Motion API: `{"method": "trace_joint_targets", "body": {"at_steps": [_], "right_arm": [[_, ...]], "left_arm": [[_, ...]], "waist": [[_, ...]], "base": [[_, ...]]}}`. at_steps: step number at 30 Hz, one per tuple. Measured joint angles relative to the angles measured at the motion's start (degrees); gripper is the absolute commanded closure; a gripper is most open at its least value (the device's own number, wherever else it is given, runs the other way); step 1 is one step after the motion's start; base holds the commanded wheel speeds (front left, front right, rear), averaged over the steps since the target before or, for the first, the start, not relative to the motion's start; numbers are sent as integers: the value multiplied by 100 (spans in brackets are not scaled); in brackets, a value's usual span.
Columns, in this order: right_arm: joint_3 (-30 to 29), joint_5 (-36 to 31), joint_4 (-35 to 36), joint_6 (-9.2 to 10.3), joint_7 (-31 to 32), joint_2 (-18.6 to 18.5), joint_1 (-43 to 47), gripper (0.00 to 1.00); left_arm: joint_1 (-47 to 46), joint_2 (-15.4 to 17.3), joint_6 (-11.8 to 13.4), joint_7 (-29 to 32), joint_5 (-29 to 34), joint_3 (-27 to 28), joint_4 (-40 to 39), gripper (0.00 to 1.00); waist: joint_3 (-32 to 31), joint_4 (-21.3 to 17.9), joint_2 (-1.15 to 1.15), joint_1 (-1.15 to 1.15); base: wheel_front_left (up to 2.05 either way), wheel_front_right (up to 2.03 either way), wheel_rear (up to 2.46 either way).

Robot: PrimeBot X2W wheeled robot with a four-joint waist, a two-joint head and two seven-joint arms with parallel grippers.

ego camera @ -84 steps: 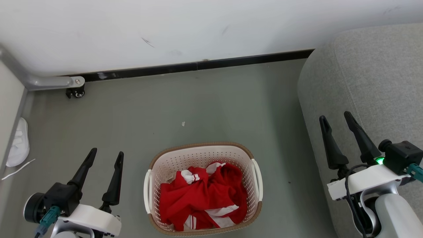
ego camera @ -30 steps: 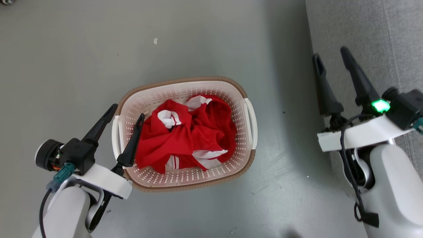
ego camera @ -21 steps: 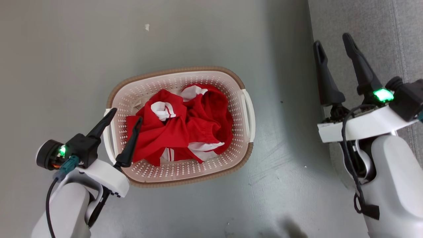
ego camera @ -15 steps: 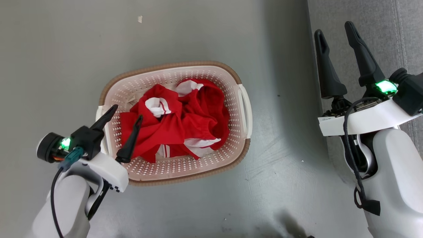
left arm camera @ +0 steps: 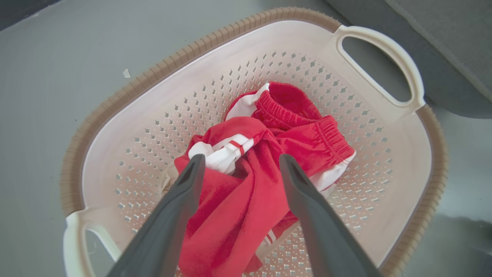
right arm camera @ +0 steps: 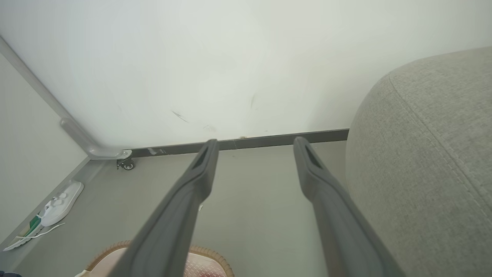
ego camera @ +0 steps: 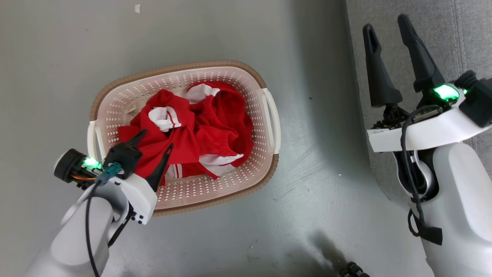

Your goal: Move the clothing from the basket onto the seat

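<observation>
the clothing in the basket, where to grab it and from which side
Probably the raised fold of the clothing beside the white striped cuff, from straight above: the basket walls block the sides, and the open left gripper hovers over it.

Ahead of the right claw (right arm camera: 256, 141) stands a white wall (right arm camera: 230, 57), with a thin dark scuff (right arm camera: 180, 115) up and left of the claw's tips. A black baseboard (right arm camera: 326, 135) runs along the wall's foot, passing just behind both tips. Grey floor (right arm camera: 253, 200) lies below them. Well to the claw's left, a grey metal bar (right arm camera: 77, 134) slants down the wall to a small black caster (right arm camera: 126, 165). Farther left and nearer, a white shoe (right arm camera: 61, 204) lies on the floor by a side panel (right arm camera: 23, 146), a loose white lace (right arm camera: 34, 234) beside it. Ahead and left of the left claw (left arm camera: 242, 157), a small white scrap (left arm camera: 126, 73) lies on the floor.
</observation>
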State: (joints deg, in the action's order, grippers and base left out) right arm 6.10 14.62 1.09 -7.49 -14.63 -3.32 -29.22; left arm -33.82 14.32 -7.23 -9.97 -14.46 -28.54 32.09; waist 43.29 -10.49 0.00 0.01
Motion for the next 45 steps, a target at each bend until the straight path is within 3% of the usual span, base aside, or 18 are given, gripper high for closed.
{"method": "trace_joint_targets", "body": {"at_steps": [7, 35, 44, 45], "right_arm": [[53, 105, 2, 0, 0, 1, -65, 0], [328, 550, 74, 0, 0, 15, -284, 0], [385, 604, 102, 0, 0, 23, -296, 0], [387, 605, 102, 0, 0, 24, -296, 0]], "left_arm": [[-261, -172, 0, 189, 8, -250, 443, 0], [-1191, -339, 63, 849, 338, -703, 2080, 0], [-1412, -192, 160, 1194, 410, -709, 2646, 0], [-1425, -169, 159, 1192, 410, -705, 2683, 13]], "waist": [[104, -114, 0, 0], [551, -560, 0, 0], [602, -666, 0, 0], [600, -672, 0, 0]], "base": [[0, 0, 0], [0, 0, 0], [0, 0, 0], [0, 0, 0]]}}
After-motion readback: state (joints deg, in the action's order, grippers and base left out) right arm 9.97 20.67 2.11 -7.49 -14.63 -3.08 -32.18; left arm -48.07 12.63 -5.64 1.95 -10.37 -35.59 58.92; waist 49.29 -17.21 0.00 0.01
